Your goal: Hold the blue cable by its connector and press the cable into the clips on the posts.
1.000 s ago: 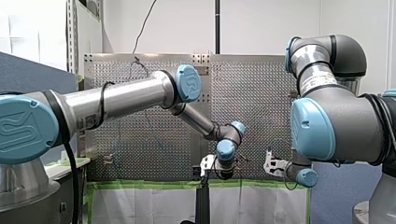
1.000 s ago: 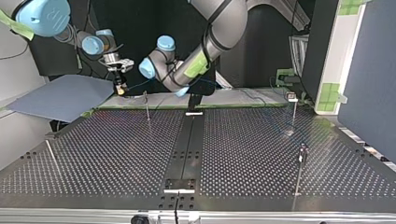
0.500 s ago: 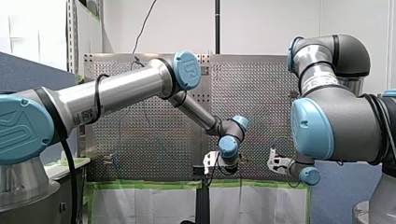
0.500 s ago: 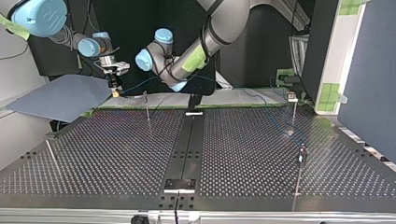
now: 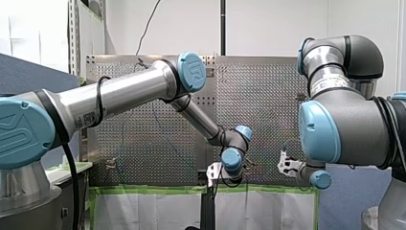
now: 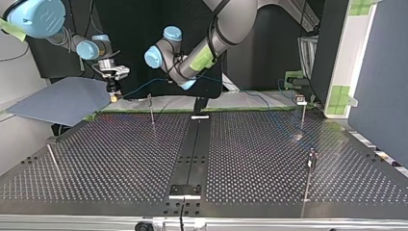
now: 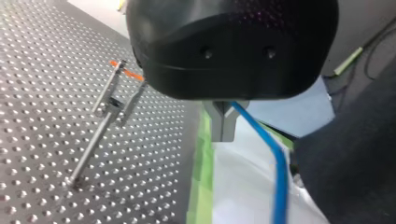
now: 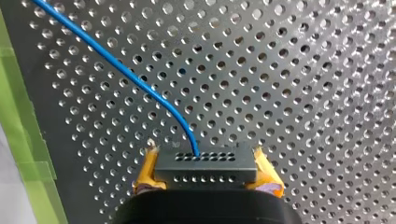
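Note:
In the right wrist view my right gripper has its yellow pads shut on the black connector. The blue cable runs out of it over the perforated table. In the top view my right gripper hangs at the far left edge of the table, and the blue cable rises from it to my left gripper. My left gripper has its metal fingers shut on the blue cable. A thin post with a clip stands beside the left gripper. Other posts stand on the table.
A blue-grey sheet lies off the table's far left corner in the top view. Green tape borders the far edge. A black rail runs down the middle of the perforated table. A bare rod leans at the near left.
My right gripper has carried the connector toward the top view's left. My left arm rose and shifted slightly, and the cable between the two grippers now stretches straighter.

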`<state>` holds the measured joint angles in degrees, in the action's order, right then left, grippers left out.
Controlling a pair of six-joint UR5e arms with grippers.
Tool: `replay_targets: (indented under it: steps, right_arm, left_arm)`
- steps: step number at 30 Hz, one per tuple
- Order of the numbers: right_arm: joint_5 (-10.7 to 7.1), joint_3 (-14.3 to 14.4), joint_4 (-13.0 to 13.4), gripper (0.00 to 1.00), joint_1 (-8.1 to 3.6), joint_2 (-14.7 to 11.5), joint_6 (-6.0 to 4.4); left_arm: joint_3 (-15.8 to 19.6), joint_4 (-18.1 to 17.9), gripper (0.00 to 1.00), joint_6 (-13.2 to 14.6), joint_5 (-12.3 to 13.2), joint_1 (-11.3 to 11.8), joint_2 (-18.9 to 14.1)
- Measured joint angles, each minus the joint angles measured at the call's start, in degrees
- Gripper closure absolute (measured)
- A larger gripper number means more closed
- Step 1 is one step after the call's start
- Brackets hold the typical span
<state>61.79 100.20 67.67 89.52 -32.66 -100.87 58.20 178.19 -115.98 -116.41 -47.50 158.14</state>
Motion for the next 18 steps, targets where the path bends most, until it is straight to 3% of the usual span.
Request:
replay_targets:
  steps: [18]
  right_arm:
    - [0.01, -1.8, -0.8, 1.0, -0.93, 0.0, -0.79]
  left_arm:
    - [-1.5, -9.2, 1.0, -0.9, 0.8, 0.6, 0.0]
